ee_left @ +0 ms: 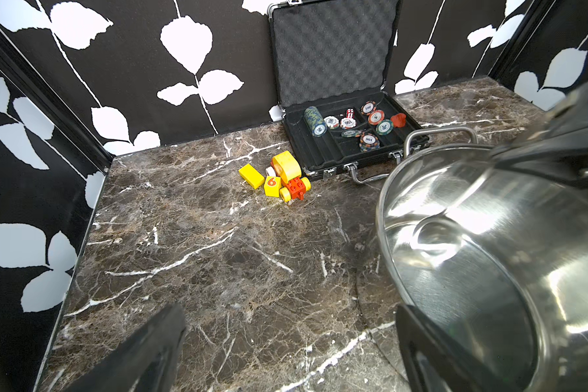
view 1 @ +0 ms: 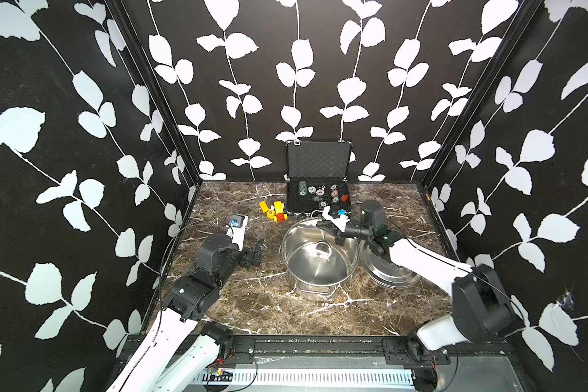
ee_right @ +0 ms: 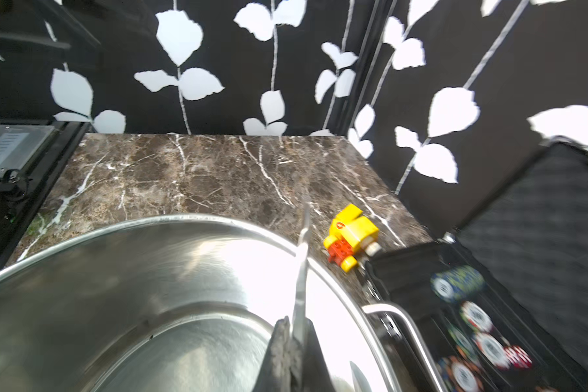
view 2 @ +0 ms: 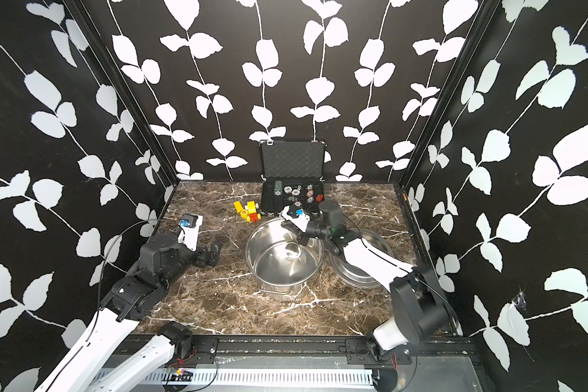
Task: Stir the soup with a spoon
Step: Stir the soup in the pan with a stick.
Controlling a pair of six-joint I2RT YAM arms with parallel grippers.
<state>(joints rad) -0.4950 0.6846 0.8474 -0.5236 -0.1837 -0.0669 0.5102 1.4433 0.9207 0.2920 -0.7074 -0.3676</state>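
Ok so the risk here is mostly about grip and an unanchored pot. The right gripper (ee_right: 294, 325) hangs over the far rim of the pot (view 1: 306, 269) with its jaws closed on the thin handle of the spoon (ee_right: 301, 271). What looks like the spoon's bowl sits down inside the pot in both top views. No soup that I can see, just bare shiny steel.

The handle is pinched edge-on, so I'd guess any drag against the wall twists it or lets it slide out of the jaws.

The left gripper (view 1: 256, 253) sits low over the counter (view 1: 252, 305), apart from the pot, jaws wide open and holding nothing. So nothing steadies the pot. A hard sweep could shove it into the lid (view 1: 391, 271) just beside it, or toward the chip case (view 1: 318, 200) and toy blocks (view 1: 275, 212) behind it. The wrist could also clip the rim.
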